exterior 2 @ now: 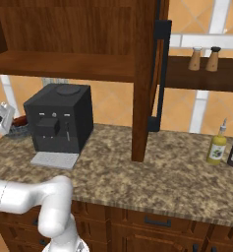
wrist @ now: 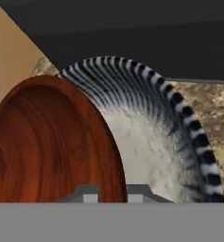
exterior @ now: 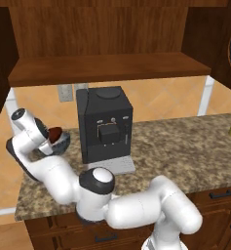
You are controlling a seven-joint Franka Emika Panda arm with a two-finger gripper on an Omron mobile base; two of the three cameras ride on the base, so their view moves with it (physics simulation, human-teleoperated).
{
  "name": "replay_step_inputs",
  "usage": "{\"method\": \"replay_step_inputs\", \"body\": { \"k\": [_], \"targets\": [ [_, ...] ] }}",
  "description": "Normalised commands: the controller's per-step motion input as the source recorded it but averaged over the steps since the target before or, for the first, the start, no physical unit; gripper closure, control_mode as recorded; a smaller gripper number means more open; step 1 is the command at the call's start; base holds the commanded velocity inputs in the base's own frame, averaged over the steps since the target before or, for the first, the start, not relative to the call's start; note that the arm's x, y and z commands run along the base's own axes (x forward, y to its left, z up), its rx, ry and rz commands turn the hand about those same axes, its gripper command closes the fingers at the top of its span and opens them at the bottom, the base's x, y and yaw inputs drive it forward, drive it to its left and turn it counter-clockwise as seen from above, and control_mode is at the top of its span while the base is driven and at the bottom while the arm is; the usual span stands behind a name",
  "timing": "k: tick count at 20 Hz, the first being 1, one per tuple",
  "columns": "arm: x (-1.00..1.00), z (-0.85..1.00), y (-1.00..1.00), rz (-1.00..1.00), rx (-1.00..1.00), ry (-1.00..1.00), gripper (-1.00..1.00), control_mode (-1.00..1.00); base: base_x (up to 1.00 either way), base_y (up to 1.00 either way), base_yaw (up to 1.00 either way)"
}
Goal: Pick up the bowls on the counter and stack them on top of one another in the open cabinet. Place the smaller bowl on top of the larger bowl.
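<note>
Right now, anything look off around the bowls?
Yes. The smaller bowl is tipped up on edge in the shut gripper, overlapping the larger bowl left of the coffee machine. The cabinet shelf has neither bowl on it.

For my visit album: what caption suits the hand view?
Gripper shut on the smaller bowl, lifted before the larger bowl on the counter.

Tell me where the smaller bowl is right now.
In the left base view the smaller bowl is at the counter's left end, left of the coffee machine, over the larger bowl, at the shut gripper.
</note>
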Motion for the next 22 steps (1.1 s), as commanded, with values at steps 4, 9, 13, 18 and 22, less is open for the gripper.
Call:
{"method": "replay_step_inputs", "body": {
  "k": [4, 9, 13, 18, 22],
  "targets": [
    [-0.3, 0.27, 0.0, -0.01, 0.0, -0.11, -1.0, -1.0, 0.0, 0.0, 0.0],
    [-0.58, 0.21, 0.01, -0.04, 0.0, -0.07, -1.0, -1.0, 0.0, 0.0, 0.0],
    [-0.8, -0.13, -0.09, -0.03, 0.06, 0.0, -1.0, -1.0, 0.0, 0.0, 0.0],
    [-0.38, -0.56, -0.23, 0.0, 0.07, -0.01, -1.0, -1.0, 0.0, 0.0, 0.0],
    [0.02, -0.59, -0.19, 0.0, 0.0, 0.0, -1.0, -1.0, 0.0, 0.0, 0.0]
  ]
}}
